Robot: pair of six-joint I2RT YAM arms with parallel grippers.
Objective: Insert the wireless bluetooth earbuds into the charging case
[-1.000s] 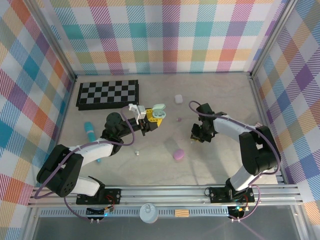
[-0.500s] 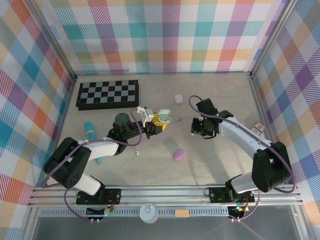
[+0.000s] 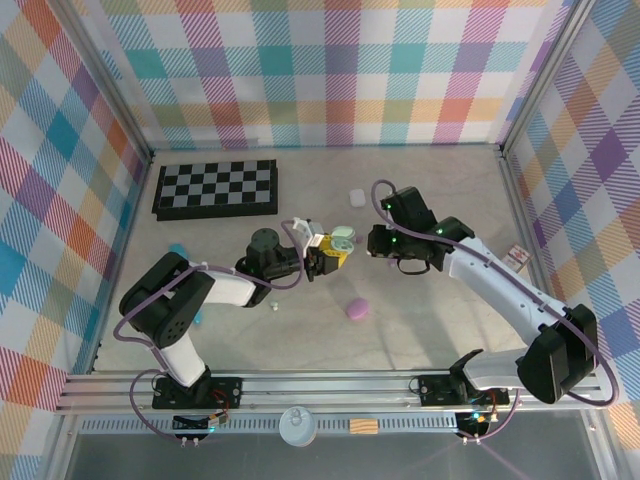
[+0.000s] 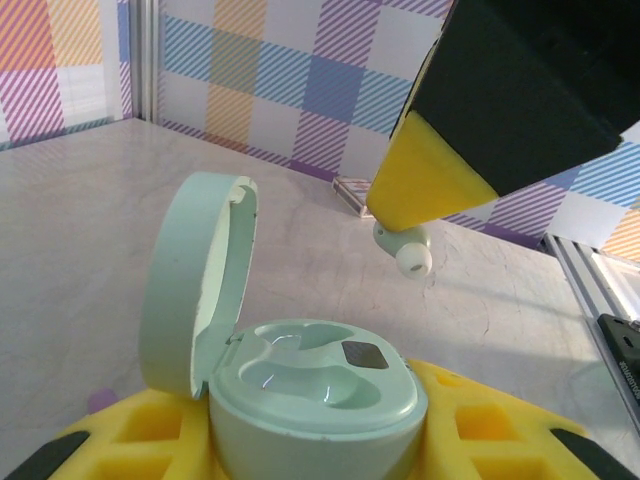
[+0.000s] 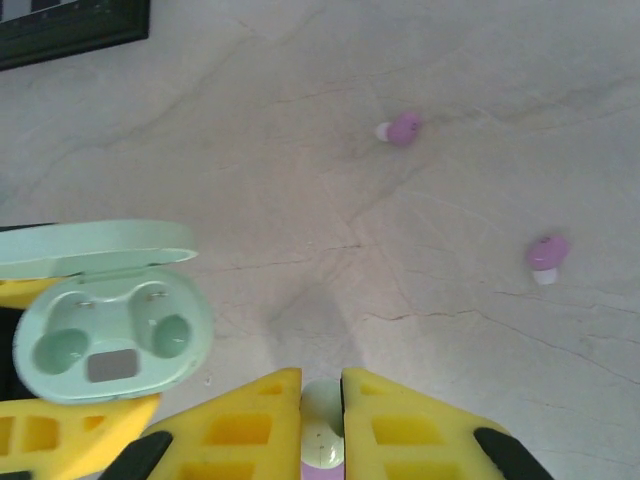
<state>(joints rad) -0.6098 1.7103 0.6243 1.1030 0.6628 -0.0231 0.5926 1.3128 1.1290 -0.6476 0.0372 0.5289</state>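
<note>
left jaws clamped on open mint charging case (lid up); right jaws pinching pale-green earbud near it, not touching

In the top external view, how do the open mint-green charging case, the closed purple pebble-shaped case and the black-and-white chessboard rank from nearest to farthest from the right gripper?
1. The open mint-green charging case, just left of the right gripper.
2. The closed purple pebble-shaped case, on the table toward the arm bases.
3. The black-and-white chessboard, far left at the back.
</note>
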